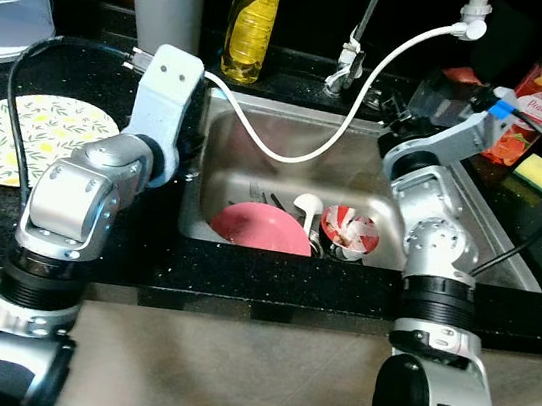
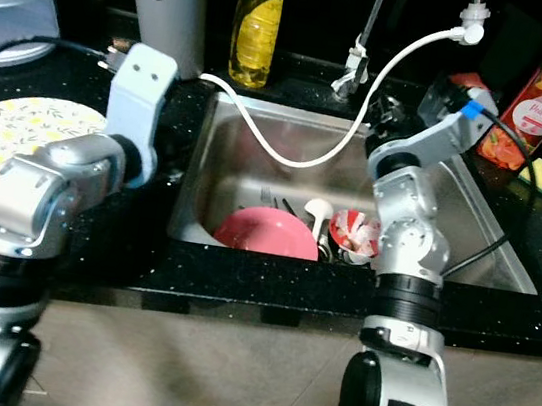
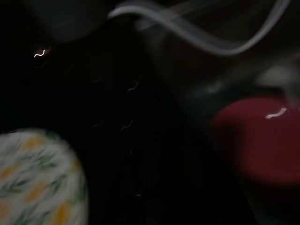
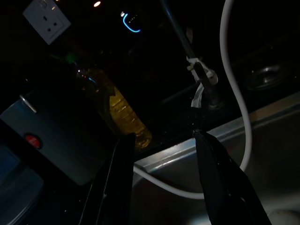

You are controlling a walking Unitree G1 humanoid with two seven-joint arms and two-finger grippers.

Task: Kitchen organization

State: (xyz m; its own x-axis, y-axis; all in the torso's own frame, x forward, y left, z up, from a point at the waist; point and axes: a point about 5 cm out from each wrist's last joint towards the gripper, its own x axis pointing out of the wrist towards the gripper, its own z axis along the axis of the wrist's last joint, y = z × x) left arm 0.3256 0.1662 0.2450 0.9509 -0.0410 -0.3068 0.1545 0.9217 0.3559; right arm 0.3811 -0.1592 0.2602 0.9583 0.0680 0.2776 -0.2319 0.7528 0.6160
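While the right gripper (image 4: pixel 164 183) hangs open above the sink (image 1: pixel 471 216), the pink bowl (image 1: pixel 259 228) lies toward the sink's front left — the white hose (image 1: pixel 298 156), just ahead, could snag an arm reaching down.

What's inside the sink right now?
In the sink lie a pink bowl, a white spoon, a fork and a red-and-white cup, with a white hose looping above. The bowl covers whatever is beneath it.
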